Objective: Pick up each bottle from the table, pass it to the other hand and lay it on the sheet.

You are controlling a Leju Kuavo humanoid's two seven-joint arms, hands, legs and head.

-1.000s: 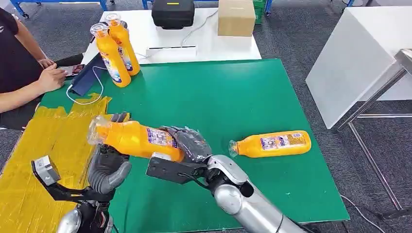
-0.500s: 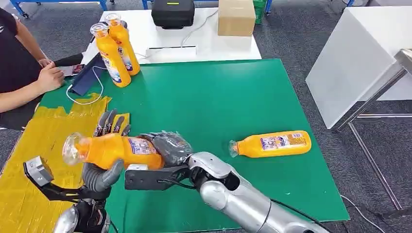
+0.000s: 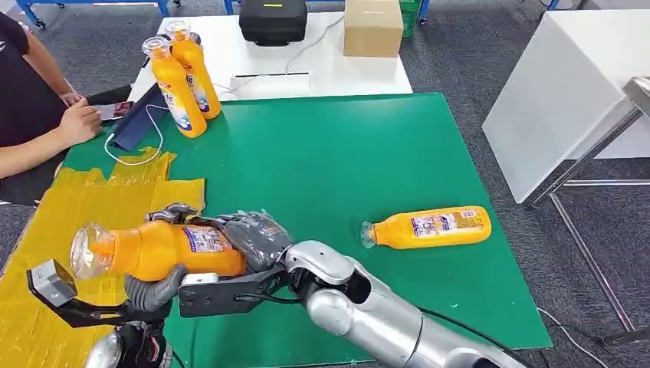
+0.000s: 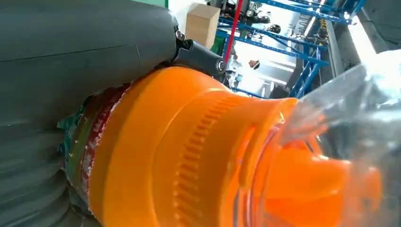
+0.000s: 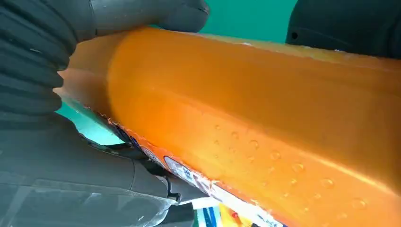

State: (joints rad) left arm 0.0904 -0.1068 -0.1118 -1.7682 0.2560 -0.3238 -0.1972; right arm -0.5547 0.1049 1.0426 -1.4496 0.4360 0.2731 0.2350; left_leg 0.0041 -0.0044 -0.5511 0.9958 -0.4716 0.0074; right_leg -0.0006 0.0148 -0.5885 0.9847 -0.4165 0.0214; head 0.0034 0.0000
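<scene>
Fingers of the left hand and the right hand both clasp the bottle above the sheet; the right should release only once the left grips firmly.

Yellow sheet bare under held bottle — upright bottles, person's hand beyond

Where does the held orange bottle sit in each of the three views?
Head view: held bottle lies sideways at lower left, between both hands, over the yellow sheet's edge.
Left wrist view: held bottle close up, cap end towards the camera.
Right wrist view: its body crosses the picture.
Shared landmark: the bottle's printed label.
</scene>
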